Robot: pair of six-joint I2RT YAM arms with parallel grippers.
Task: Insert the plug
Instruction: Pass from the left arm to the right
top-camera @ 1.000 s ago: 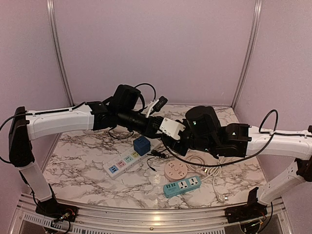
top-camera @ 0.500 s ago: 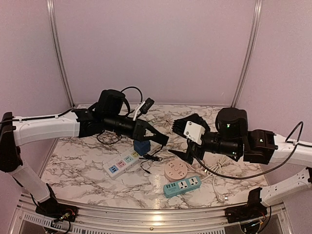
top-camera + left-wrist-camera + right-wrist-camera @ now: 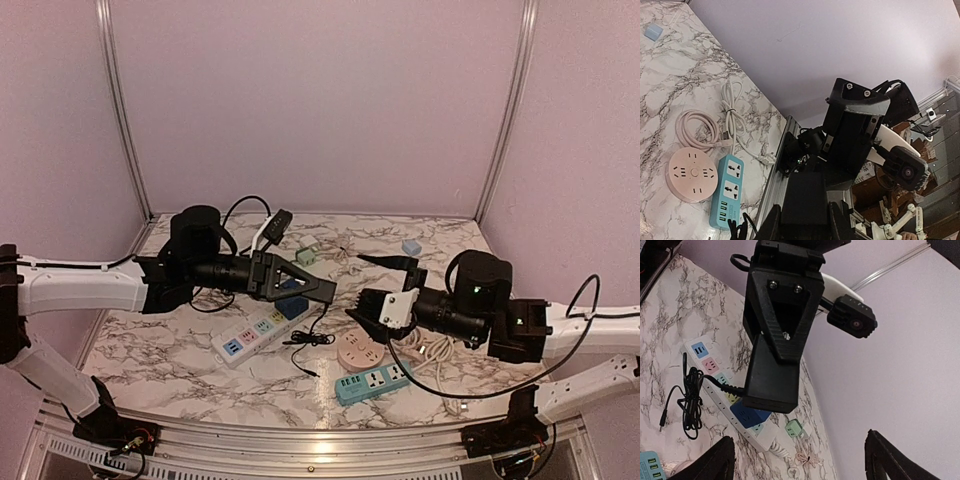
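The plug (image 3: pixel 772 377) is a black adapter block, and my left gripper (image 3: pixel 318 288) is shut on it, holding it in the air above the white power strip (image 3: pixel 255 333). In the left wrist view the block (image 3: pixel 807 200) fills the gap between the fingers (image 3: pixel 771 225). Its thin black cable (image 3: pixel 310 340) hangs down to a bundle dangling in the air. My right gripper (image 3: pixel 355 290) faces it from the right, open, with nothing between its fingers (image 3: pixel 715 460).
A blue cube adapter (image 3: pixel 292 305) sits in the white strip's far end. A round pink socket (image 3: pixel 360 352), a teal strip (image 3: pixel 372 382) and a coiled white cord (image 3: pixel 425 350) lie under the right arm. Small green (image 3: pixel 307 255) and light blue (image 3: pixel 411 246) adapters lie near the back.
The grippers were together at the plug a second ago. The right one has opened and drawn back to the right. The left arm has pulled left with the plug in its grip.
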